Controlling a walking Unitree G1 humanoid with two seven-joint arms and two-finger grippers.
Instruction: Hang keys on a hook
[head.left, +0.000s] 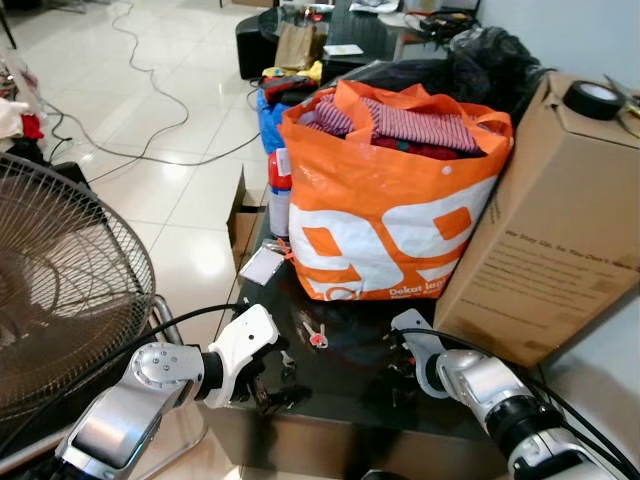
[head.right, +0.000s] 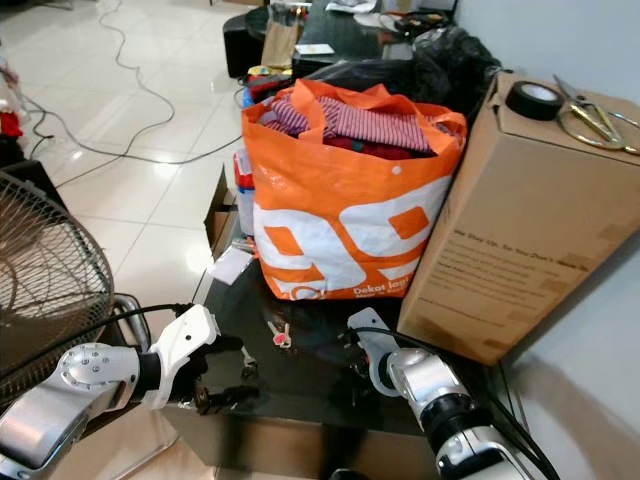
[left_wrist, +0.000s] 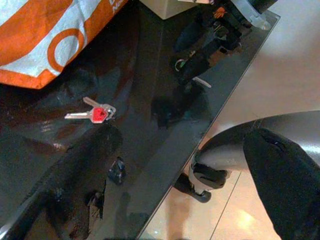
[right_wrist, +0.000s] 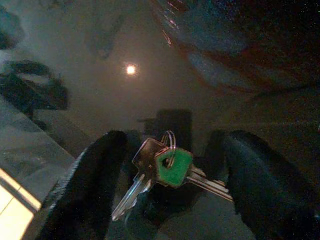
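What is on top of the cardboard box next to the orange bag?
On the cardboard box lie a roll of black tape and a pair of scissors, toward its far end. Whatever is inside the closed box cannot be seen.

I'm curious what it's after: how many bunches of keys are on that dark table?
2. Red-tagged keys lie before the orange bag; green-tagged keys lie between the right gripper fingers. Others may be hidden.

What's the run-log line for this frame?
right gripper: open, fingers straddling green-capped keys on black glass table | left gripper: low at table's front edge | red-capped keys: untouched
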